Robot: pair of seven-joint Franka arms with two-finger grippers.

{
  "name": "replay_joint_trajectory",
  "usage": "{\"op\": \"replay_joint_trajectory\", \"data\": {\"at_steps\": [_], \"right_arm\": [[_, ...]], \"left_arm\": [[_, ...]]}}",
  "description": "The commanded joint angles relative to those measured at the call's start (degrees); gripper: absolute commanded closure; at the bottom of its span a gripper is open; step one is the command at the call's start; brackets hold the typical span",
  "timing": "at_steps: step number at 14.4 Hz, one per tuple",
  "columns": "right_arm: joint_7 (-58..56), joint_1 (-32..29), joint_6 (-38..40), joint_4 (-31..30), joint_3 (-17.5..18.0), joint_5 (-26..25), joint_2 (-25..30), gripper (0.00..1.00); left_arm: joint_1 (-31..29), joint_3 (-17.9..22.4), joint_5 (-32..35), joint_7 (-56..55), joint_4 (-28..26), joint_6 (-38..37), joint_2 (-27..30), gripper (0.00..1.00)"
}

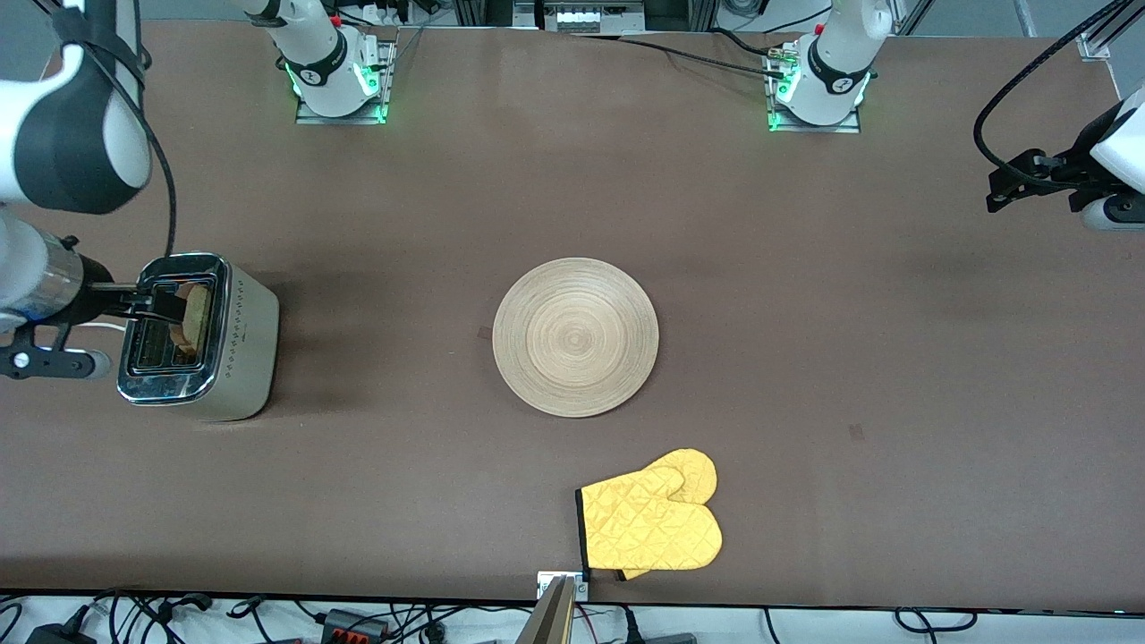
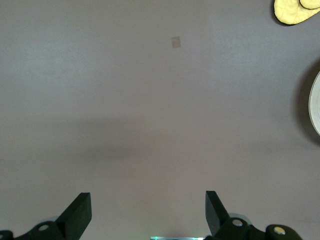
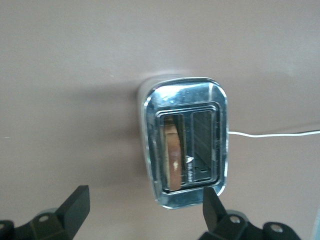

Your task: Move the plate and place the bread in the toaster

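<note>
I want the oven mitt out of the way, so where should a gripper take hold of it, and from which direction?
Grip the yellow oven mitt at its black-trimmed cuff, coming straight down from above. It lies flat on the table, nearer to the front camera than the plate, so only an edge offers a pinch, and the cuff's straight hem is probably the firmest. Both grippers are far from it.

A robotics lab: bolted arm bases [image 1: 338,85], cables [image 1: 268,617] lining a brown table [image 1: 805,358].

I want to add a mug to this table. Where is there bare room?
Bare tabletop lies between the toaster and the plate, and from the plate toward the left arm's end. It is tighter between the plate and the oven mitt, and at the toaster under the right gripper.
</note>
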State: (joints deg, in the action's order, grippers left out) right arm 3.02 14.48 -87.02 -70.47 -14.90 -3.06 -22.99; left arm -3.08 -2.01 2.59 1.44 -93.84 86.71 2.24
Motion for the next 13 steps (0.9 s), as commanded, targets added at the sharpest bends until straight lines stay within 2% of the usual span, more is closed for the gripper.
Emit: {"op": "replay_joint_trajectory", "data": {"at_steps": [1, 5, 8, 10, 12, 13], "right_arm": [[-0.1, -0.7, 0.7, 0.5, 0.0, 3.1, 1.1, 0.0], [-1.0, -3.1, 1.1, 0.5, -0.2, 11.2, 1.5, 0.0], [-1.1, -4.3, 1.2, 0.5, -0.2, 11.3, 1.6, 0.0], [-1.1, -6.1, 0.4, 0.2, 1.3, 10.7, 3.2, 0.0], [-1.1, -11.5, -0.5, 0.0, 6.3, 9.8, 4.1, 0.0], [-1.3, -15.0, -1.5, -1.0, 10.6, 8.1, 4.9, 0.0]], "left_arm": [[-0.5, -0.3, -0.4, -0.3, 0.5, -0.9, 0.4, 0.0], [-0.5, -0.3, -0.4, -0.3, 0.5, -0.9, 0.4, 0.0], [-0.5, -0.2, -0.4, -0.3, 0.5, -0.9, 0.4, 0.0], [-0.5, -0.2, -0.5, -0.3, 0.5, -1.3, 0.4, 0.0], [-0.5, -0.2, -0.5, -0.3, 0.5, -1.5, 0.4, 0.0], [-0.5, -0.2, -0.5, -0.3, 0.5, -1.5, 0.3, 0.0]]}}
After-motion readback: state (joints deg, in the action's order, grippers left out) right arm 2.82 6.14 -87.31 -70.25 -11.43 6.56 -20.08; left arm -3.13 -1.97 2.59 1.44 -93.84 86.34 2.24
